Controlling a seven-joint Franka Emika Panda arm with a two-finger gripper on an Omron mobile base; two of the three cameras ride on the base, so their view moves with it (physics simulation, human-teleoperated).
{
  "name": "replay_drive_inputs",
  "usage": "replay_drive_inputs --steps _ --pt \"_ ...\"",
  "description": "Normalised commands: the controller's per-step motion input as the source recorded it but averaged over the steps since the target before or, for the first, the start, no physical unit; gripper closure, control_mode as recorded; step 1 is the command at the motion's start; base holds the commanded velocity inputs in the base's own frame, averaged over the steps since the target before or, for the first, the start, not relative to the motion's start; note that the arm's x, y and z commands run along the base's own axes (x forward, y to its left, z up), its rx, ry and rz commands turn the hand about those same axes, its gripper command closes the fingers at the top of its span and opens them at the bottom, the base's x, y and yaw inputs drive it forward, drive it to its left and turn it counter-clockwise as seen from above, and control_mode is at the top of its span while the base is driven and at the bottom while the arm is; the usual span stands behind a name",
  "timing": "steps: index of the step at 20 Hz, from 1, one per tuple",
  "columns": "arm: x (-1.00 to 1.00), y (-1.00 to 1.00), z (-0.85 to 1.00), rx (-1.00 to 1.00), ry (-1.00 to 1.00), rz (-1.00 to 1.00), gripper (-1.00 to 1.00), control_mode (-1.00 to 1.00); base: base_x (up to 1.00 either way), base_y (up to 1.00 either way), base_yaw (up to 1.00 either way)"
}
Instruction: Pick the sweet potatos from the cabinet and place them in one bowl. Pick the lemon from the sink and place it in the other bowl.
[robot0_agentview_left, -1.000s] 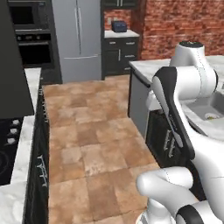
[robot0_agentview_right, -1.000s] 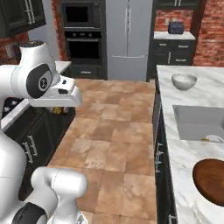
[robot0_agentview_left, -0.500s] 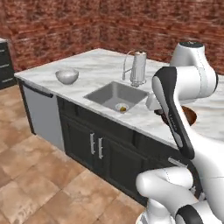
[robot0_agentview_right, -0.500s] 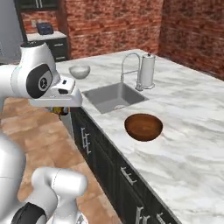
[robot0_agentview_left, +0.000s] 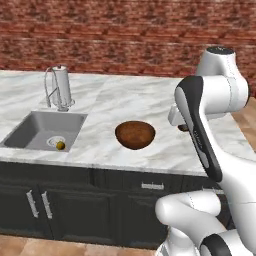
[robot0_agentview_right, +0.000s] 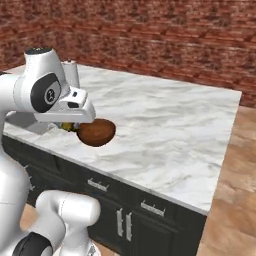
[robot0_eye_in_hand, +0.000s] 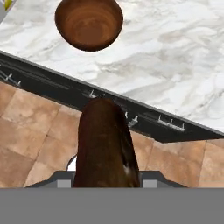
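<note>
- One sweet potato (robot0_eye_in_hand: 106, 144) sits in the gripper (robot0_eye_in_hand: 106, 177), jaws closed tight on it; it stands up dark red-brown through the middle of the hand view.
- Change: base has driven. A second ago both base views looked down the kitchen aisle at the fridge and ovens; half a second ago the island came in at an angle; now the base faces the tabletop (robot0_agentview_left: 150, 107) square on. That's camera motion, not the objects moving.
- Left to right in the left base view: faucet (robot0_agentview_left: 54, 85), sink (robot0_agentview_left: 30, 127) with the lemon (robot0_agentview_left: 60, 145) just beside the drain, then the wooden bowl (robot0_agentview_left: 135, 134) near the tabletop's front edge, then the arm.
- Wooden bowl looks empty in the hand view (robot0_eye_in_hand: 89, 22), inside visible down to the bottom.
- Gripper hangs off the tabletop's front edge, over the floor; bowl lies ahead of it, apart.
- Grey bowl was on the tabletop half a second ago beyond the sink; it's out of frame now.
- Meaning: transport leg about done, robot is lined up for the drop. My read: next is reach forward over the bowl and release. Lemon untouched; I can't tell where the second sweet potato is.
</note>
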Motion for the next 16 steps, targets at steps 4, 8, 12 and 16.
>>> replay_drive_inputs --steps 4,8,12,16 --pt "0.00 0.00 0.00 0.00 0.00 0.00 1.00 1.00 0.56 0.40 -0.58" --pt "0.00 0.00 0.00 0.00 0.00 0.00 1.00 1.00 0.42 0.23 -0.15" --pt "0.00 0.00 0.00 0.00 0.00 0.00 1.00 1.00 0.41 0.51 -0.21" --pt "0.00 0.00 0.00 0.00 0.00 0.00 1.00 1.00 0.09 0.54 -0.39"
